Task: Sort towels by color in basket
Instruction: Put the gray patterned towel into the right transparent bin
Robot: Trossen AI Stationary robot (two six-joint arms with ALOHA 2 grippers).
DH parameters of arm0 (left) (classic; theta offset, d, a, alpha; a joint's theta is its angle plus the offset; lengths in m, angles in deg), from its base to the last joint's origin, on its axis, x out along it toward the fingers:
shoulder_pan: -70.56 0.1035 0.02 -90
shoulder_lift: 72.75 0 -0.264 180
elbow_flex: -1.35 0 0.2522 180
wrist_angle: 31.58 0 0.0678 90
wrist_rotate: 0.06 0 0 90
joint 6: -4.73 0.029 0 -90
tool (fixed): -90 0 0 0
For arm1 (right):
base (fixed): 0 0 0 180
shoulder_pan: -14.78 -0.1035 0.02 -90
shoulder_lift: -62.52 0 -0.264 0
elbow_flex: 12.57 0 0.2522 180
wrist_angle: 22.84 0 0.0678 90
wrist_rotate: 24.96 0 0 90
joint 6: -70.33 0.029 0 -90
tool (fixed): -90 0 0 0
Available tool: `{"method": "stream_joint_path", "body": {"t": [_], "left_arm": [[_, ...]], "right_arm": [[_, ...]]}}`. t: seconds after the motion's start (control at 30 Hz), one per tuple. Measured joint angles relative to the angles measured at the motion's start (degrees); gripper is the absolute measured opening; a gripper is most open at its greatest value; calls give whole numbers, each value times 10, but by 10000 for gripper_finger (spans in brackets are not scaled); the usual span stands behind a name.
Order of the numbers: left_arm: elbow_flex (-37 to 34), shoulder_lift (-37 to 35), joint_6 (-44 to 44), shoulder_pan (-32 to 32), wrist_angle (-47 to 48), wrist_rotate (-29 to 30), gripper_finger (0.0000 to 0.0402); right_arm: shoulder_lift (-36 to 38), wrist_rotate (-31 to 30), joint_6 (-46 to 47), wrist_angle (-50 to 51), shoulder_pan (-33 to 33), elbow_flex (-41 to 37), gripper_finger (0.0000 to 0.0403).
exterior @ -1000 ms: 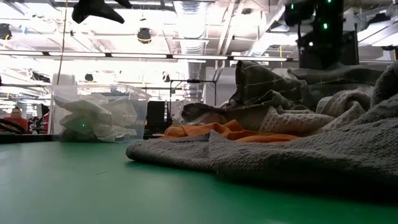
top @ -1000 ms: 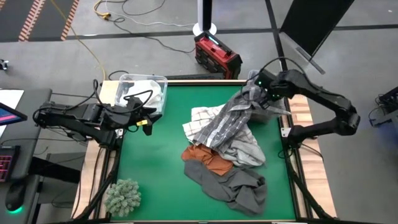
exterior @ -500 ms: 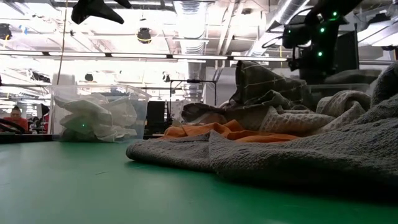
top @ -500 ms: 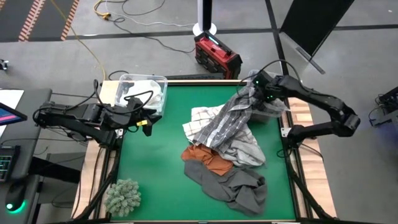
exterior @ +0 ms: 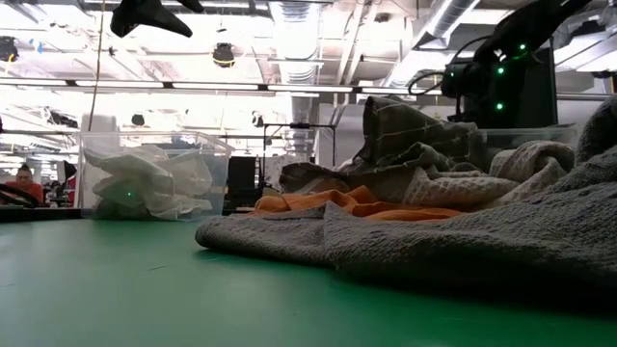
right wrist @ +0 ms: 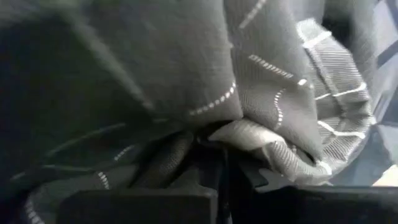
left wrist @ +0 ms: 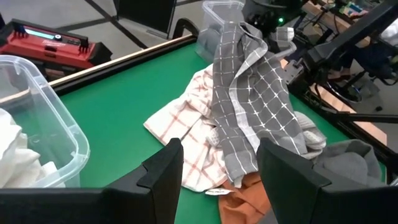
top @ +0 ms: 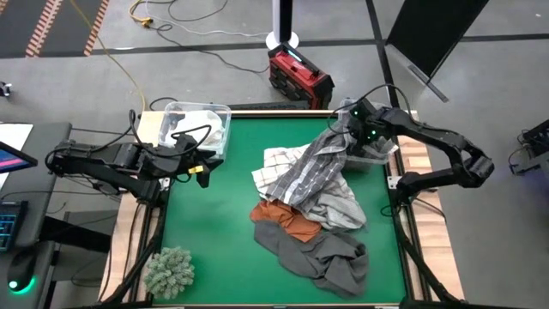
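The grey checked towel [right wrist: 261, 81] is filling the right wrist view and is hiding the right gripper's fingertips. In the low view, the grey towel [exterior: 463, 241] is blocking the table behind it, and the picture's edge is cutting it off.

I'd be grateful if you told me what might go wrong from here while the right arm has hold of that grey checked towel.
The right gripper pinches only a bunched edge of the grey checked towel, so the cloth may slip free.

The towel's lower end lies on the white checked towel and the pile, so lifting may drag those along.

The clear bin beside the gripper is small; a long towel may hang over its rim.
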Motion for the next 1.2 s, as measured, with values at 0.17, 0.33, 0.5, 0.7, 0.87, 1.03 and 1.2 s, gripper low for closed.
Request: {"method": "stream_joint_path", "body": {"t": [0.17,0.33,0.5,0.7,0.87,1.03,1.2], "left_arm": [[0,0,13,0,9,0,194],[0,-3,70,0,10,0,194],[0,1,149,9,8,31,194],[0,5,178,46,-5,69,194],[0,5,176,83,-24,87,194],[0,14,72,112,-63,133,194],[0,38,-30,147,-66,137,194]], "right_arm": [[-5,2,45,-1,6,0,69],[-5,4,117,22,4,3,129],[-5,7,150,96,-8,45,205],[-5,-22,180,170,-17,143,251],[1,-82,170,184,-39,241,247],[6,5,42,173,-99,316,240],[-7,166,-34,115,-188,319,239]]}}
